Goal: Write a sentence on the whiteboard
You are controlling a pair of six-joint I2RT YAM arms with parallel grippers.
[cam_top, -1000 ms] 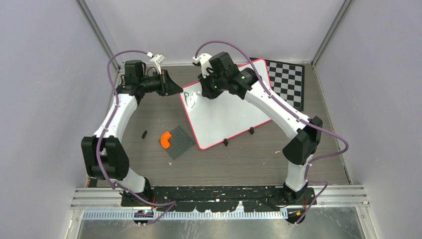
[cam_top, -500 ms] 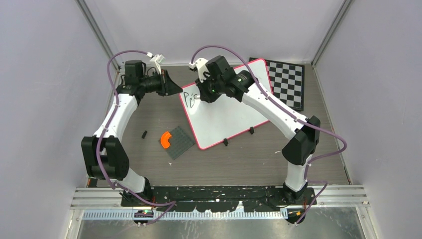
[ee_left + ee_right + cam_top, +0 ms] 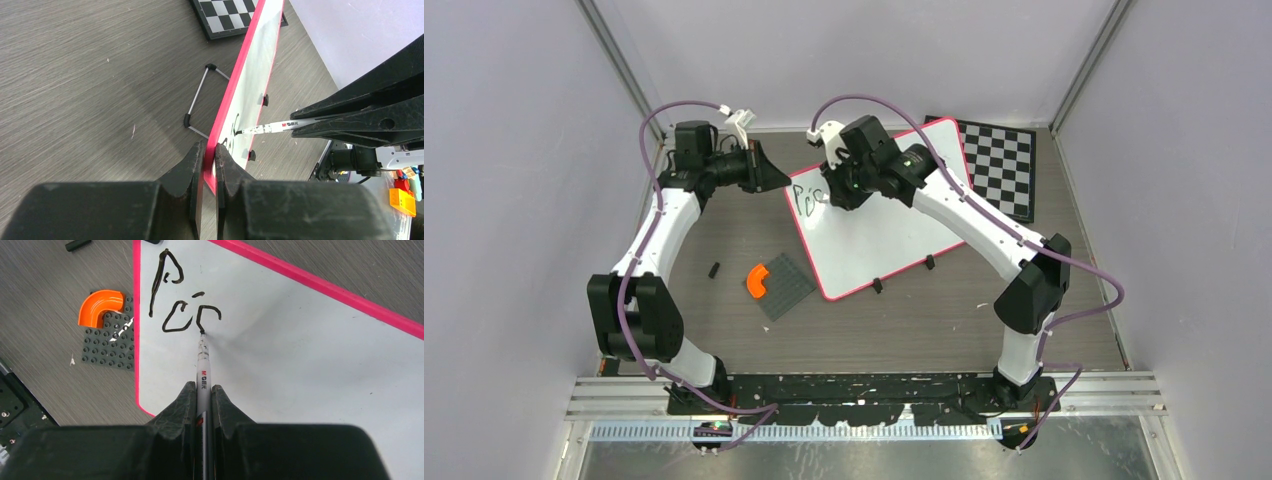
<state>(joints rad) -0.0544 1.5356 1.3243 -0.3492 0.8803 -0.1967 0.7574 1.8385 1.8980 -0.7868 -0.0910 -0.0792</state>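
Note:
The whiteboard (image 3: pixel 879 235) stands tilted on the table, white with a pink rim (image 3: pixel 239 75). My left gripper (image 3: pixel 210 150) is shut on its rim at the upper left corner (image 3: pixel 789 182). My right gripper (image 3: pixel 202 388) is shut on a white marker (image 3: pixel 202 365) above the board's left part (image 3: pixel 829 195). The black tip touches the white face (image 3: pixel 310 355). The sentence (image 3: pixel 180 307) reads as a tall "P" followed by two small curved strokes, with the tip at the foot of the last one. From the left wrist the marker (image 3: pixel 280 125) meets the board side-on.
A chessboard (image 3: pixel 1002 165) lies behind the whiteboard at the back right. A dark grey studded plate (image 3: pixel 784 288) with an orange curved piece (image 3: pixel 757 281) lies left of the board's near corner, and a small black piece (image 3: pixel 714 269) further left. A wire stand (image 3: pixel 199 100) props the board.
The writing has grown from a "P" with one small stroke to a "P" with two small strokes after it. My right gripper has shifted slightly with the marker. The left arm has stayed put.

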